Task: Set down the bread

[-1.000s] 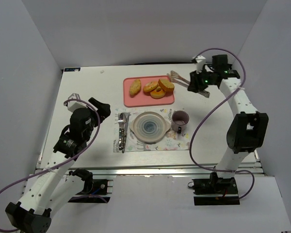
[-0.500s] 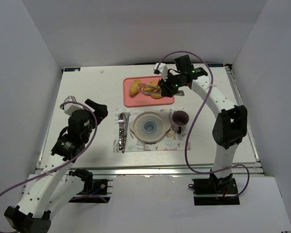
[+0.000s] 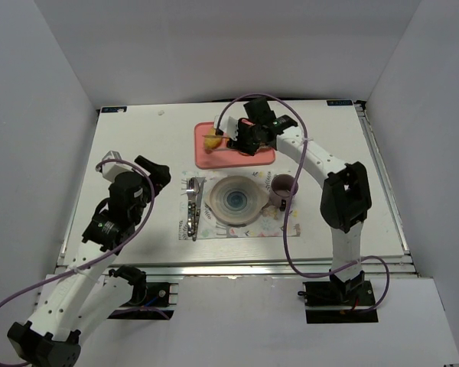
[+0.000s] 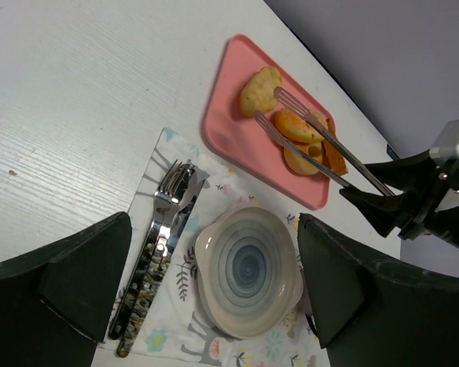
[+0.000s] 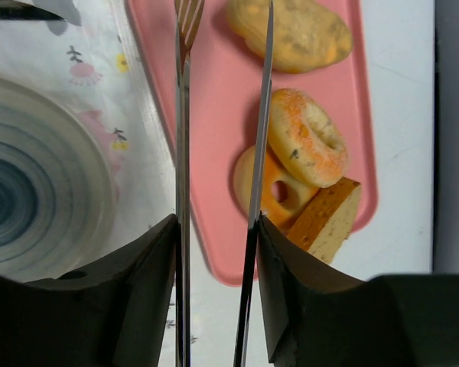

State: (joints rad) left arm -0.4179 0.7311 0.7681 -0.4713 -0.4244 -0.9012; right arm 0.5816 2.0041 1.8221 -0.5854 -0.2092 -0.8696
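Note:
The bread lies on a pink tray (image 3: 214, 158): an oval slice (image 3: 211, 141) at its left end, with two ring pieces and a wedge further right under my arm. In the right wrist view I see the oval slice (image 5: 291, 30), a ring (image 5: 306, 138), a second ring (image 5: 264, 187) and a wedge (image 5: 325, 218). My right gripper (image 3: 249, 136) (image 5: 218, 229) is shut on metal tongs (image 5: 182, 153). The tongs are slightly open, with their tips at the oval slice (image 4: 258, 90) but not closed on it. My left gripper (image 3: 149, 172) (image 4: 214, 306) is open and empty, left of the placemat.
A blue-ringed plate (image 3: 235, 199) sits on a patterned placemat (image 3: 214, 228) in front of the tray. A mug (image 3: 283, 187) stands to its right and cutlery (image 3: 193, 206) lies to its left. White walls enclose the table on three sides.
My right arm has swung left with the tongs, from right of the tray across it to the oval slice at its left end. The left arm has barely moved.

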